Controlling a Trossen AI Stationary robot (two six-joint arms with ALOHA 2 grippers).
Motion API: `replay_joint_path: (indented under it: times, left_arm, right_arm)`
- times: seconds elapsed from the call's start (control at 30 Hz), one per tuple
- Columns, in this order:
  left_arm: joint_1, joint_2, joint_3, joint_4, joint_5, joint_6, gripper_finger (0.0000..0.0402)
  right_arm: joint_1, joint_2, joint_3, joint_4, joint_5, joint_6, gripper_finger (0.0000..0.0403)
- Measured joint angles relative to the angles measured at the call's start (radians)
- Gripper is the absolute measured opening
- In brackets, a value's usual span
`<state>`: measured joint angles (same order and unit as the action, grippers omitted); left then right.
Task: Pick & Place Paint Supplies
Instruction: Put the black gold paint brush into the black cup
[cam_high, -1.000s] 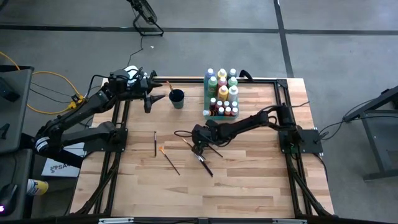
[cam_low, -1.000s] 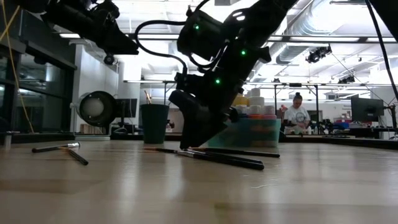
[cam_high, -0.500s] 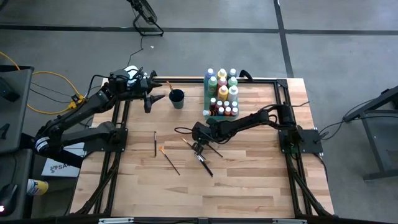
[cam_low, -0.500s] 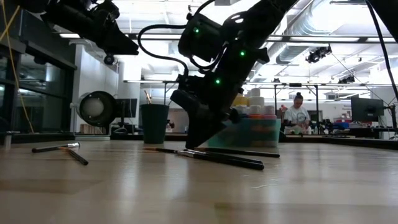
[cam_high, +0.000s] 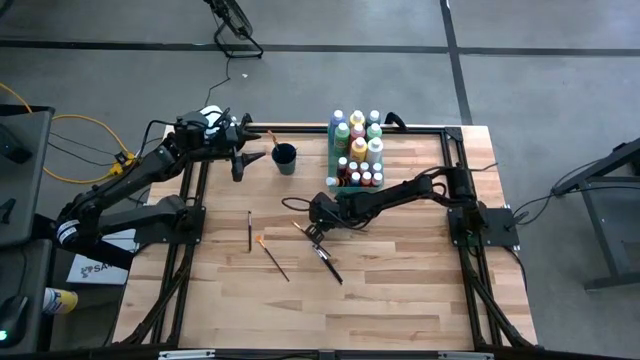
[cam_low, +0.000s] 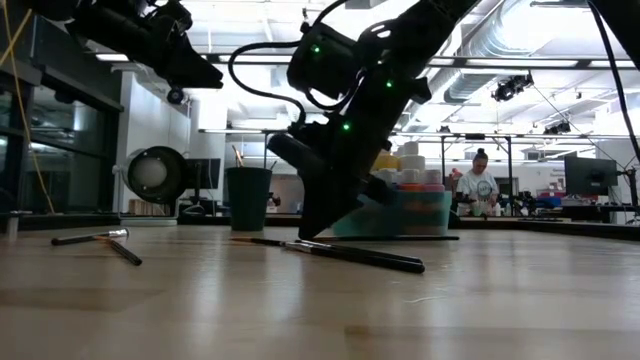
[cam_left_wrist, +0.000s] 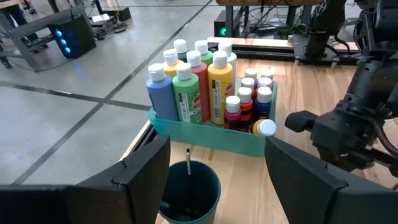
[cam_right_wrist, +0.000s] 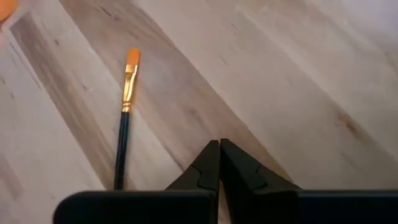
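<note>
Several dark-handled paintbrushes lie on the wooden table: one (cam_high: 249, 230) at the left, an orange-tipped one (cam_high: 272, 255) (cam_right_wrist: 124, 124), and a longer one (cam_high: 320, 252) (cam_low: 350, 255). My right gripper (cam_high: 318, 232) (cam_right_wrist: 219, 147) is shut, tips down at the table among them. Another brush (cam_low: 420, 237) runs from its tips toward the table's right. Paint bottles (cam_left_wrist: 199, 87) stand in a green tray (cam_high: 334, 165). My left gripper (cam_high: 243, 150) (cam_left_wrist: 217, 158) hangs open at the far left, beside a dark cup (cam_high: 284, 157) (cam_left_wrist: 186, 193) in which a brush stands. My right gripper comes down slanting from the table's right, and its shut fingertips (cam_low: 318, 228) stand at the table top by the left end of a dark brush (cam_low: 420, 237). The wrist view shows nothing between the tips. I cannot tell whether it holds that brush.
A cable (cam_high: 292, 208) loops over the table by my right arm. The table's black frame (cam_high: 452, 170) runs along its left and right sides. Bare wood lies toward the near edge (cam_high: 380, 300). A person (cam_low: 478, 185) sits far behind the table.
My right gripper has shut and rolled about its own axis while staying in place. The brush beside it has swung: its right end has gone toward the far edge, so it now lies level across the low view and under my arm in the high view.
</note>
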<state>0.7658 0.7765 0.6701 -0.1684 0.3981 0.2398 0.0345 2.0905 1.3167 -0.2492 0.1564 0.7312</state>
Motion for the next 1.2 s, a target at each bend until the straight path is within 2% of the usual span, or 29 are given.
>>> replay_joint_path:
  times: [0.53,0.9,1.2]
  left_arm:
    - [0.000,0.000,0.000,-0.018,0.003,-0.001,0.0255]
    - [0.000,0.000,0.000,-0.013,0.020,-0.001,0.0255]
    - [-0.005,0.000,-0.001,0.085,0.164,-0.002,0.0255]
  right_arm:
    - [-0.028,-0.152,0.014,0.080,0.072,0.007,0.0003]
    - [-0.063,-0.309,0.013,0.195,0.159,-0.082,0.0003]
    - [-0.095,-0.386,0.014,0.323,0.179,-0.158,0.0003]
